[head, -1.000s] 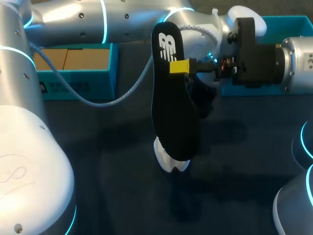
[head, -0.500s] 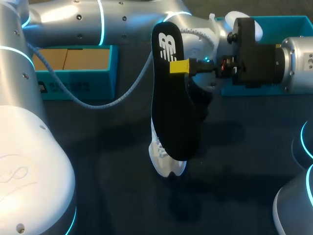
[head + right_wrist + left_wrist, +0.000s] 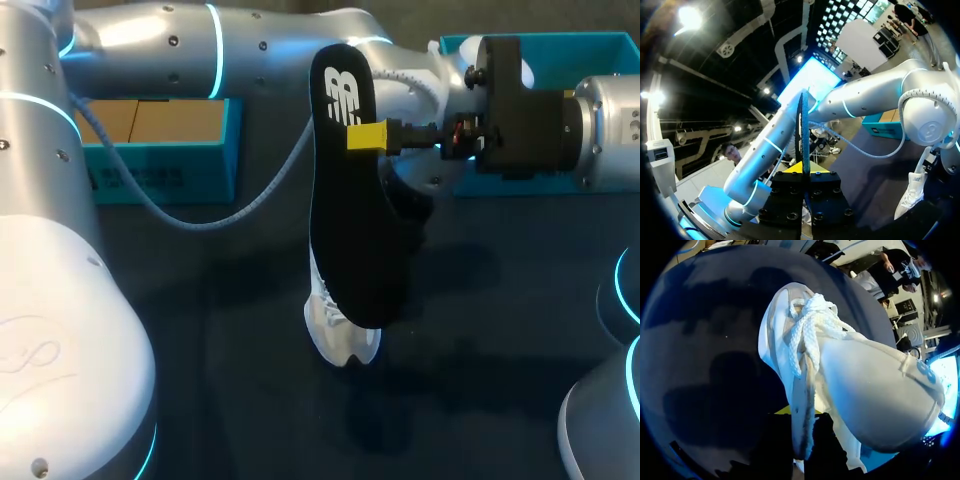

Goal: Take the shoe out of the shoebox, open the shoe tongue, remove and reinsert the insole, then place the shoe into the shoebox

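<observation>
**Head view:** The left arm (image 3: pixel 200 45), stretched across the far side of the surface (image 3: pixel 220 330), sits slightly lower than a second ago. More of the teal box (image 3: pixel 570 45) at far right now shows. The white shoe (image 3: pixel 340 338), toe toward the near side, has shifted a little to the left. The right fingers (image 3: pixel 367 136) and the black insole (image 3: pixel 355 230) they pinch near its upper end have not moved. The insole hangs upright in front of the shoe, hiding all but its toe, and hides the left fingers too. A grey cable (image 3: pixel 200 215) loops from the left arm in front of the open teal shoebox (image 3: pixel 150 165) at far left. The shoe is out of the shoebox and well apart from it.

**Left wrist view:** The left fingers (image 3: pixel 825 440) are closed on the thin wall of the shoe (image 3: pixel 860 380), one on each side, with a sliver of yellow tip showing. The shoe stretches ahead of them over the dark surface (image 3: pixel 705 340), its white laces (image 3: pixel 810 325) in plain sight and its shadow below.

**Right wrist view:** The right fingers (image 3: pixel 812 170) clamp the insole (image 3: pixel 803 130), seen edge-on between the yellow tips. Beyond it the left arm (image 3: pixel 865 97) reaches across. The shoe (image 3: pixel 912 192) is held low at its end, toe pointing away from the arm, and the shoebox (image 3: pixel 880 122) lies behind.
</observation>
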